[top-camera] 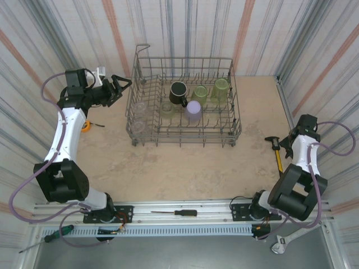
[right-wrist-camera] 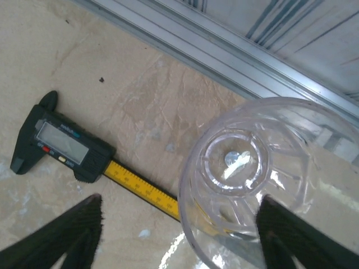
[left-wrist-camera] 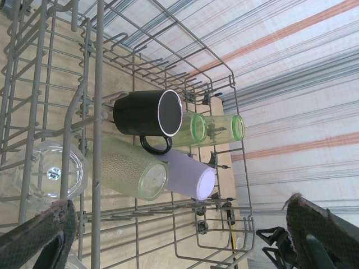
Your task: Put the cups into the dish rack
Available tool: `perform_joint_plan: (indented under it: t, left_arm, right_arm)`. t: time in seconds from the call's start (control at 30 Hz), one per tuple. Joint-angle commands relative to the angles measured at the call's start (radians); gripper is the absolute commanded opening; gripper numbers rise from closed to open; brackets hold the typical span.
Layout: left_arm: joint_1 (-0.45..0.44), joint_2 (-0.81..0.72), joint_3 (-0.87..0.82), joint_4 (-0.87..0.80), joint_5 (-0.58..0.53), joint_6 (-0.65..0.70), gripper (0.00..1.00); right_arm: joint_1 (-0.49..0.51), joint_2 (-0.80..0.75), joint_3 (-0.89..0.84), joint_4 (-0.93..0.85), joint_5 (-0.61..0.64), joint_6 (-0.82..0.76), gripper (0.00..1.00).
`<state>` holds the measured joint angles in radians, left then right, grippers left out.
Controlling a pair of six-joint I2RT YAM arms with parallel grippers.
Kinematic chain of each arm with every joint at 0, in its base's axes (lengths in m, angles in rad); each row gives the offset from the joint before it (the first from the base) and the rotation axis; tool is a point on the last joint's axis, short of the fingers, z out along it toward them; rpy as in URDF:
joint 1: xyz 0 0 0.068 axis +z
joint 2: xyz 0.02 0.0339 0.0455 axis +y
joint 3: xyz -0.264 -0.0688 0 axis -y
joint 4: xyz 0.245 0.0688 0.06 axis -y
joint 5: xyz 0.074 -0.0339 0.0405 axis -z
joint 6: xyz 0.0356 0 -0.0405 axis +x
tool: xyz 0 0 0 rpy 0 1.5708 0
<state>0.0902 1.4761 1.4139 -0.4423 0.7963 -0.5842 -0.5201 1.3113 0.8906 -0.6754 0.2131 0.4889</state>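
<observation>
Clearly the large grey wire dish rack [top-camera: 182, 134] dominates the far middle of the beige table [top-camera: 168, 168]. It already holds a black mug [top-camera: 179, 92], a lavender plastic cup [top-camera: 193, 111], olive-green tumblers [top-camera: 220, 88] and clear cups [top-camera: 138, 106]. The left gripper [top-camera: 123, 88] hangs wide open by the rack's left wall, holding nothing.

Near the table's right edge, the right gripper [right-wrist-camera: 179, 202] straddles a clear ribbed plastic cup [right-wrist-camera: 263, 179]. Its fingers are spread, one at the cup's wall and the other apart, so there is no grip yet. The cup's mouth faces the wrist, so its long axis runs along the fingers, base away.

I'd judge it light, thin, slippery and easily crushed, so squeeze gently across the side wall. A black digital caliper [right-wrist-camera: 64, 145] lies beside it.
</observation>
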Motion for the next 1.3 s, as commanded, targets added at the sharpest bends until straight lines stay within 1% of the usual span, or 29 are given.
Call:
perform_joint_plan:
  t: [0.0, 0.03, 0.13, 0.27, 0.3, 0.37, 0.5, 0.67, 0.87, 1.0, 1.07, 1.17, 1.27]
  left_arm:
    - [-0.003, -0.026, 0.016, -0.009, 0.026, 0.001, 0.99]
    - [-0.002, -0.028, 0.013, -0.010, 0.025, 0.003, 0.99]
    - [-0.002, -0.032, 0.013, -0.016, 0.030, 0.007, 0.99]
    - [-0.002, -0.032, 0.019, -0.019, 0.037, 0.005, 0.99]
    - [-0.001, -0.031, 0.021, -0.018, 0.040, 0.004, 0.99]
    - [-0.002, -0.031, 0.024, -0.016, 0.044, -0.001, 0.99]
    - [-0.002, -0.028, 0.034, -0.016, 0.053, -0.009, 0.99]
    - [-0.002, -0.028, 0.048, -0.024, 0.064, -0.011, 0.99]
    - [-0.002, -0.016, 0.076, -0.033, 0.072, -0.011, 0.99]
    - [-0.002, 0.001, 0.111, -0.033, 0.093, -0.025, 0.99]
    - [-0.003, 0.012, 0.132, -0.032, 0.106, -0.037, 0.99]
    - [-0.004, 0.027, 0.159, -0.020, 0.131, -0.056, 0.99]
    - [-0.010, 0.039, 0.174, -0.005, 0.154, -0.071, 0.99]
  right_arm:
    - [-0.009, 0.042, 0.010, 0.025, 0.016, 0.005, 0.58]
    - [-0.009, 0.049, 0.012, 0.028, 0.011, 0.004, 0.54]
    - [-0.009, 0.055, 0.006, 0.045, -0.003, 0.002, 0.36]
    - [-0.010, 0.075, 0.018, 0.036, -0.012, 0.000, 0.09]
    - [-0.010, 0.078, 0.022, 0.033, -0.014, 0.000, 0.05]
    - [-0.009, 0.073, 0.037, 0.017, -0.032, -0.002, 0.00]
    - [-0.009, 0.018, 0.086, -0.020, -0.077, -0.003, 0.00]
    - [-0.007, -0.074, 0.187, -0.085, -0.128, -0.002, 0.00]
    - [0.041, -0.125, 0.321, -0.124, -0.200, 0.024, 0.00]
    - [0.123, -0.124, 0.428, -0.127, -0.253, 0.044, 0.00]
    - [0.180, -0.112, 0.489, -0.124, -0.283, 0.050, 0.00]
    - [0.311, -0.085, 0.584, -0.124, -0.244, 0.042, 0.00]
    - [0.416, -0.045, 0.662, -0.115, -0.240, 0.041, 0.00]
